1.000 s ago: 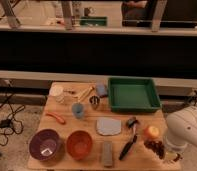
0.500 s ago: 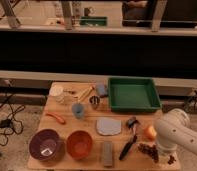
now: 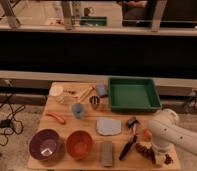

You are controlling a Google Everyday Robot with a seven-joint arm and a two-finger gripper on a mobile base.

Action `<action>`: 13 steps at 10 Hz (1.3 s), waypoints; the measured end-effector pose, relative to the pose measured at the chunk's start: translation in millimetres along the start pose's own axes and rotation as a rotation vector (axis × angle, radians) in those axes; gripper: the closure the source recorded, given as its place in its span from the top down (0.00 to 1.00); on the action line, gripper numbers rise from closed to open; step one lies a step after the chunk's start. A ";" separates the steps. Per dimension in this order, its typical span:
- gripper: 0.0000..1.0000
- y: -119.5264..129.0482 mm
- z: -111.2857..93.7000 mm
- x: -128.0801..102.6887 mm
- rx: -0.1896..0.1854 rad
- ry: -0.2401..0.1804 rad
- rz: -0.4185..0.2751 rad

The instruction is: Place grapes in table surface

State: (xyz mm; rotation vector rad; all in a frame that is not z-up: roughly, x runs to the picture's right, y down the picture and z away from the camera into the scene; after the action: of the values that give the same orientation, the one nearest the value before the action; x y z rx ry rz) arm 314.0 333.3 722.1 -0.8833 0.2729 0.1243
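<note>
The grapes (image 3: 143, 148) are a dark reddish-purple cluster lying on the table surface (image 3: 67, 127) near its front right corner, partly hidden by my arm. More dark berries show at the arm's right side (image 3: 167, 159). My gripper (image 3: 156, 150) is at the end of the white arm, which reaches in from the right. It points down right over the grapes, just right of the black brush (image 3: 128, 145) and below the round orange fruit (image 3: 147, 134).
A green tray (image 3: 134, 93) sits at the back right. A purple bowl (image 3: 44, 145), an orange bowl (image 3: 80, 144) and a grey block (image 3: 107, 152) line the front. A grey plate (image 3: 108, 126), a blue cup (image 3: 78, 110), a metal cup (image 3: 94, 102) and an orange-red pepper (image 3: 56, 117) lie mid-table.
My arm has swung left and lowered toward the front right corner of the table, now covering part of the grapes. The grapes have moved with it. Nothing else has moved.
</note>
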 end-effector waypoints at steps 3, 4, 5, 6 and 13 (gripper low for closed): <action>0.00 -8.8 6.2 4.1 -0.016 0.016 0.011; 0.00 -11.3 8.1 4.5 -0.019 0.023 0.010; 0.00 -12.4 9.7 4.8 -0.023 0.027 0.009; 0.01 -12.6 11.6 4.7 -0.030 0.031 0.009; 0.67 -12.1 17.1 6.7 -0.048 0.059 0.017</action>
State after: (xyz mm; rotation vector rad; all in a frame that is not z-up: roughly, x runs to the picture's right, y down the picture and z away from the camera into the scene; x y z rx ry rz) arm 326.2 338.9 739.5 -0.9331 0.3337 0.1210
